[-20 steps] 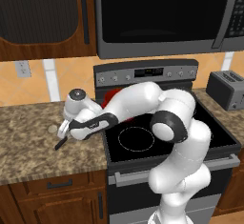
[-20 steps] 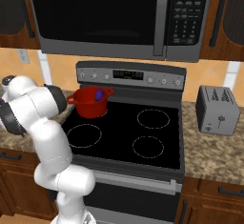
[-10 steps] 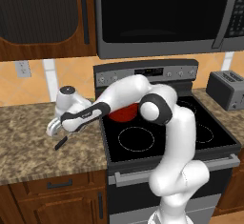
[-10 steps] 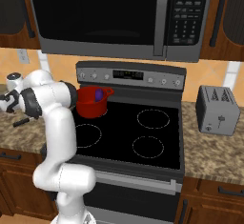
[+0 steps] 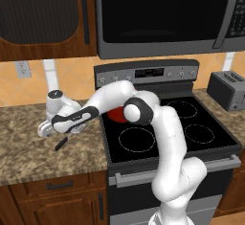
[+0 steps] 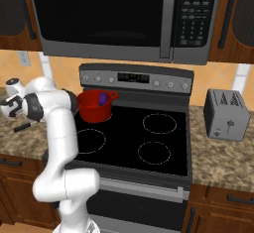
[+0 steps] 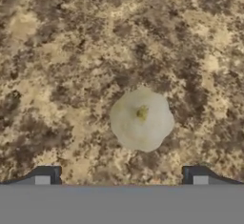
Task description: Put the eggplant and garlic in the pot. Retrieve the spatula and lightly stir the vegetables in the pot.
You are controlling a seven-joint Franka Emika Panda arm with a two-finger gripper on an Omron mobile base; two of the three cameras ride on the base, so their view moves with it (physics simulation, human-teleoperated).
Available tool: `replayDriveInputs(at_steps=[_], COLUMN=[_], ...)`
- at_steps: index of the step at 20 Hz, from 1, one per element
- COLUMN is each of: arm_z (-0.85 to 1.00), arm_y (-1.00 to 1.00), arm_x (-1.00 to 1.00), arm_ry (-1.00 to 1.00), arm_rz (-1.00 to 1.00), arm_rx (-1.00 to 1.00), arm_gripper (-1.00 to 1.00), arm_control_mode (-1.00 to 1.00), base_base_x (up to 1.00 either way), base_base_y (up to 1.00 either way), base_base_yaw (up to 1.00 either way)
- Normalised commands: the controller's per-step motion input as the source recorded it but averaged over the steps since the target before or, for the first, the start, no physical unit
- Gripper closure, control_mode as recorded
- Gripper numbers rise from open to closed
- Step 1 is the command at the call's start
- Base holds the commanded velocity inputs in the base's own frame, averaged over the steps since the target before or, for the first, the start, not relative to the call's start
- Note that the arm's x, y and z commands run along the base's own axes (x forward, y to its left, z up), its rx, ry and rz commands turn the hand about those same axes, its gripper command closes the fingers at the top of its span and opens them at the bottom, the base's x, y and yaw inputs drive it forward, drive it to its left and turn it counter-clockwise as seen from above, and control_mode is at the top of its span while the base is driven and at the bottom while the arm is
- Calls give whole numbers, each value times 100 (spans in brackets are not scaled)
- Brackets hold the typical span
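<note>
The arm swings further left off the stove, carrying the gripper (image 5: 48, 129) out over the counter (image 5: 28, 147), above the garlic (image 7: 141, 118)

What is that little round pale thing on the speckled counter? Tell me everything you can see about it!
That is the garlic, a small pale bulb, beige with a greenish tint, roundish and a bit lumpy at the edges. A little darker nub sits at its middle, facing the hand camera. Its skin looks smooth and matte. It rests on the brown speckled stone counter, by itself, with nothing else touching it. The open gripper hangs above it, one fingertip on each side, not yet holding it.
</note>
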Motion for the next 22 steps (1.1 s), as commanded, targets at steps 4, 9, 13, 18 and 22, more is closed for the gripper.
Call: replayDriveInputs(at_steps=[4,9,13,18,22], arm_z=[-33,-29,-20,0,29], arm_y=[0,14,4,-16,-27], arm_x=[47,50,14,-17,-57], arm_ry=[0,1,4,1,-1], arm_rz=[-13,-12,-8,-9,-2], arm_rx=[0,0,0,0,0], arm_gripper=[-100,-100,100,100,100], arm_control_mode=[-100,-100,-100,-100,-100], base_base_x=[0,0,0,0,0], base_base_y=[0,0,0,0,0], base_base_yaw=[0,0,0,0,0])
